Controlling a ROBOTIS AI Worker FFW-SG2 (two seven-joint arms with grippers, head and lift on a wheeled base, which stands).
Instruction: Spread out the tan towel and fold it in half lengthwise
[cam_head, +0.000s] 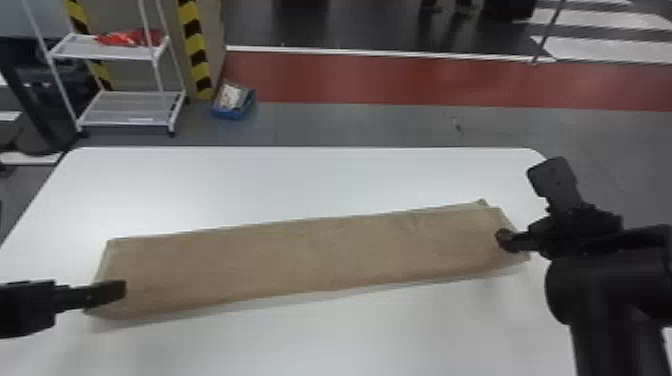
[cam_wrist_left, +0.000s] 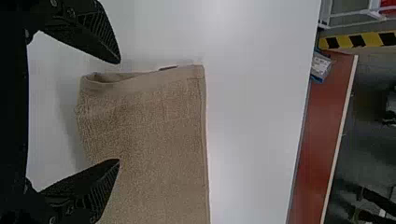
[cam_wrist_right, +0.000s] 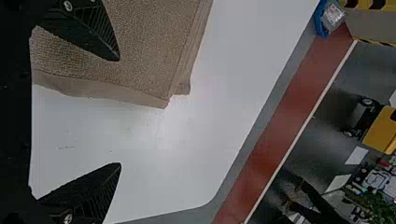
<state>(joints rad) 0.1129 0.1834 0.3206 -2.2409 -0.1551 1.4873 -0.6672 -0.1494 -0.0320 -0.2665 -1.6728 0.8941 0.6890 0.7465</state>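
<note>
The tan towel (cam_head: 300, 260) lies on the white table (cam_head: 300, 180) as a long, narrow, folded band, running from side to side at a slight slant, its right end farther from the robot than its left. The top is mostly flat, with faint creases toward the right end. Both ends have a smooth hem beside the rougher pile. At the left end the layers part into a small open loop at the near corner, and a small dark sliver pokes out along the hem. At the right end the layers are out of line, one showing past the other at the far corner.

The left gripper (cam_head: 122, 289) is at the left end, its fingers wide apart with nothing between them. The right gripper (cam_head: 521, 205) is at the right end, also spread and empty.

The table has rounded far corners. Past it, grey floor (cam_head: 380, 125) meets a red strip (cam_head: 400, 80) edged by a white line. At the left are a white rack (cam_head: 107, 52) with something red (cam_head: 131, 37) on its upper shelf, yellow-and-black striping (cam_head: 194, 45), and a blue box (cam_head: 230, 114) on the floor
</note>
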